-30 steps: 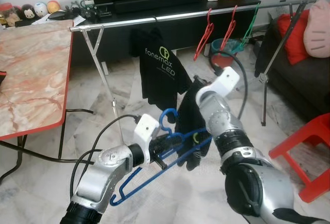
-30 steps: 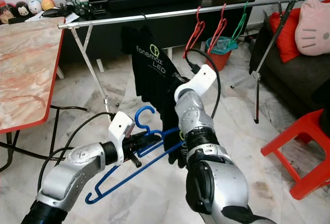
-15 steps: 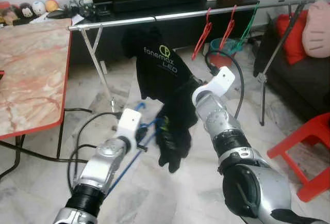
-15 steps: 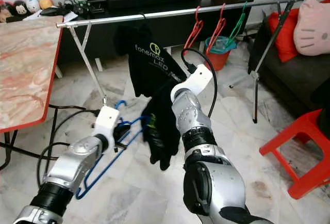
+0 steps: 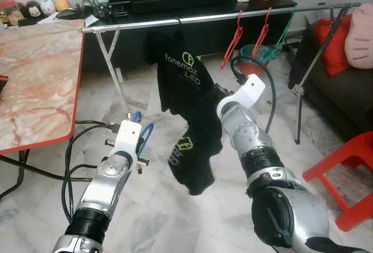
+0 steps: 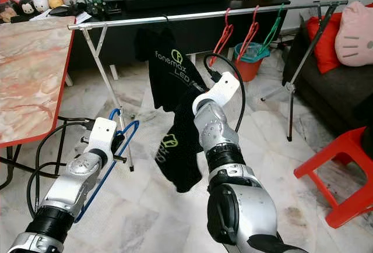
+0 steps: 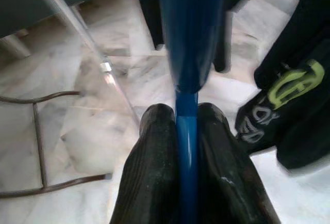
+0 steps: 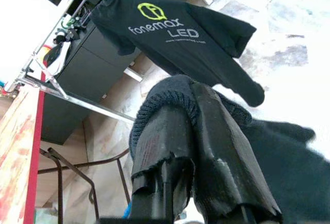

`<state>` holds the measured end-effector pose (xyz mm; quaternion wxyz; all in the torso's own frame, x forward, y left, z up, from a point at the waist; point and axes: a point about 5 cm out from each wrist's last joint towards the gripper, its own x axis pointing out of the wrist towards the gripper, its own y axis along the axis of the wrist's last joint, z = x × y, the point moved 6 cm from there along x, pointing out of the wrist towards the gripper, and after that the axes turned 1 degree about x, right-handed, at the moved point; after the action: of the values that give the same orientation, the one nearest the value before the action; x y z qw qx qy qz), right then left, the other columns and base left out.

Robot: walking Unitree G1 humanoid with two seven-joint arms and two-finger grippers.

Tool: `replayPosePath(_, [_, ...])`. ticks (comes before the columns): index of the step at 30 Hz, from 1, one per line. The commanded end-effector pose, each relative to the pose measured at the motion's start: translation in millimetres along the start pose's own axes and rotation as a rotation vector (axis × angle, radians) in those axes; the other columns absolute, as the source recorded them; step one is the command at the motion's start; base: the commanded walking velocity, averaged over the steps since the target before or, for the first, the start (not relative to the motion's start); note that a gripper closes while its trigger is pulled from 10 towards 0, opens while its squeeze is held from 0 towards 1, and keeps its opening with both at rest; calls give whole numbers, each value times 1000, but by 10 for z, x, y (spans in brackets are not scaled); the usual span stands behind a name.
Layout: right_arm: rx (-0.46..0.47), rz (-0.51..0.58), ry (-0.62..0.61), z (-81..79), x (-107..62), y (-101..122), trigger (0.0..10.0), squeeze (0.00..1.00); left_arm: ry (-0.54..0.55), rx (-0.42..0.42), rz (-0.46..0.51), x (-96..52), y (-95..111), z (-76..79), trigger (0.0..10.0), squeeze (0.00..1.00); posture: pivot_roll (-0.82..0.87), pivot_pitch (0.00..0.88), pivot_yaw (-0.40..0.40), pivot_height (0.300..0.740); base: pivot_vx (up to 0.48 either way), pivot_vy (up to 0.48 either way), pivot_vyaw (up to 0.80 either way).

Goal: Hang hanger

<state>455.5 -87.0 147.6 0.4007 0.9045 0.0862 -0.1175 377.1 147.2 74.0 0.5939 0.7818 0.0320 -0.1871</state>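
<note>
A blue plastic hanger [image 6: 119, 142] stands nearly edge-on, hook uppermost, pinched in the left claw [image 7: 186, 131] just beside the rail's (slanted) leg; a black shirt [image 5: 195, 148] droops from the right claw [image 8: 178, 146].

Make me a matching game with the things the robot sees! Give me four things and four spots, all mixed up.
Things:
1. blue hanger
2. loose black shirt
3. red hangers
4. red stool

Places:
A. on the floor at the right
B. held by the right gripper
C. hooked on the rail
D. pinched in the left gripper

Pairs: 1-D, 2-B, 3-C, 4-A
</note>
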Motion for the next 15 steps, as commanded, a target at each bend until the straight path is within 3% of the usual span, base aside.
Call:
replayPosePath(1, [-21,38,1,16,-10,128,10000,0,-149,44,-28,-107,-103,110,10000,0,0,0,-15,740,0,0,0])
replayPosePath(4, [-27,42,-2,32,-9,140,10000,0,-257,83,-47,-221,-165,153,10000,0,6,0,-16,740,0,0,0])
replayPosePath(8, [-33,44,-7,56,-7,146,10000,0,-529,86,-35,-552,-181,287,10000,0,13,0,-19,740,0,0,0])
replayPosePath(14, [-35,42,-8,64,-7,139,10000,0,-585,29,5,-577,-69,400,10000,0,18,0,-23,740,0,0,0])
replayPosePath(15, [-34,40,-7,50,-8,130,10000,0,-612,-32,55,-541,64,565,10000,0,11,0,-22,740,0,0,0])
